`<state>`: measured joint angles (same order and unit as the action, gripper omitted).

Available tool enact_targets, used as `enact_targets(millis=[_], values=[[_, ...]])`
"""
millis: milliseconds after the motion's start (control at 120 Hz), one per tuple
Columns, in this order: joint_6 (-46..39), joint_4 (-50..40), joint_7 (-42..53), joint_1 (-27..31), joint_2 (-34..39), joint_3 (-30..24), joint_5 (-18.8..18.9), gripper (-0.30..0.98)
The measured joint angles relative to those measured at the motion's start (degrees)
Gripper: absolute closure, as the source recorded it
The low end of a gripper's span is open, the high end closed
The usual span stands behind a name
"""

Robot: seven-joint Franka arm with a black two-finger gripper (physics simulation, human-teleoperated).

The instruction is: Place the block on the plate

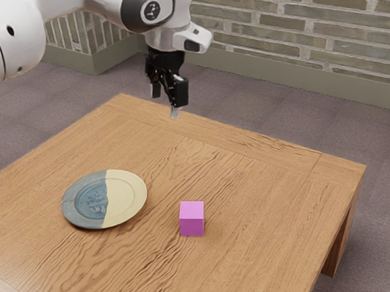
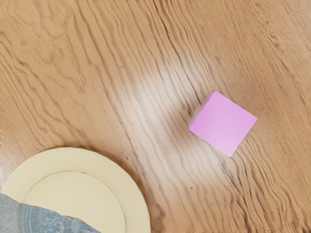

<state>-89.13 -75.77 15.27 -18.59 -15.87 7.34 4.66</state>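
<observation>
the block [image 1: 192,220], a plain pink-purple cube, sits upright on the wooden table [image 1: 273,179], to the right of the plate [image 1: 123,198] in the exterior view. the two are apart, with wood grain running between them. the plate lies flat toward the exterior view's left, two-toned: blue-grey on its left part, cream on its right part, so the cream faces the block. the blue-grey part carries a darker blue patterned patch, and a raised ring runs inside the rim.

the arm [image 1: 14,44] reaches in from the exterior view's upper left, white with dark grey trim. the black gripper [image 1: 165,104] at its end points down, raised well above the tabletop; its exact height is hard to judge from this angle. it is released, its two fingers standing apart.

the wrist view looks down on the block's top face and a slim strip of one side, with the plate's cream part near it. a soft pale glare [image 2: 146,111] lies on the wood between them. at the far side of the exterior view, a brick wall [image 1: 292,25] rises beyond the grey-purple floor [image 1: 252,103].
</observation>
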Motion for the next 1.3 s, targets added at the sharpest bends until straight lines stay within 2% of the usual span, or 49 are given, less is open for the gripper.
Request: enact_targets(millis=[233,367,567,833,958,1108,1300], values=[[-0.28,-0.74,5.72,-3.17,-2.12,-0.04,0.19,0.0],[-0.56,-1.29,6.85,-3.84,-3.45,-0.42,-1.3,0.0],[-3.01,-11.28,5.16,-4.0,-0.31,-3.44,-2.49,0.0],[-15.16,-21.2,-4.94,-3.93,0.76,-5.99,-4.04,0.0],[-20.94,-25.58,-11.04,-3.24,0.83,-6.41,-6.47,0.0],[-25.98,-27.71,-18.54,-2.83,0.09,-6.46,-8.67,0.0],[-30.44,-28.93,-26.6,-1.17,-1.98,-6.38,-9.48,0.0]])
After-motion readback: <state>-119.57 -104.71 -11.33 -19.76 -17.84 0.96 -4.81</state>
